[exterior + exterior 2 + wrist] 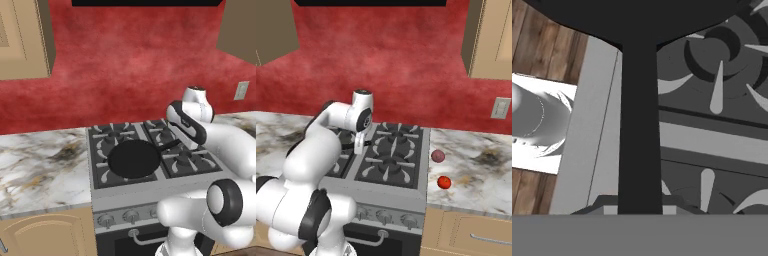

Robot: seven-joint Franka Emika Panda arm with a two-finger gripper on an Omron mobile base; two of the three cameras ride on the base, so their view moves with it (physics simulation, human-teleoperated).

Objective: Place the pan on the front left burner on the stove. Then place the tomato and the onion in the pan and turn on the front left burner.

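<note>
**Pan above front left burner, handle in grip**

Gripper point(640, 212) clenched on the pan's long handle; the handle runs straight out from between the jaws to the pan point(134, 159), which is held over the front left burner point(106, 165) of the stove point(150, 197). Holding by the handle end probably keeps the hand off the grates. Onion point(438, 156) and tomato point(444, 182) wait on the counter point(476, 170) right of the stove, well apart from the fingers.

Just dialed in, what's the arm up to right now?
The gripper is shut on the handle of the pan, which is held above the front left burner of the stove. The onion and tomato lie on the counter right of the stove.
</note>
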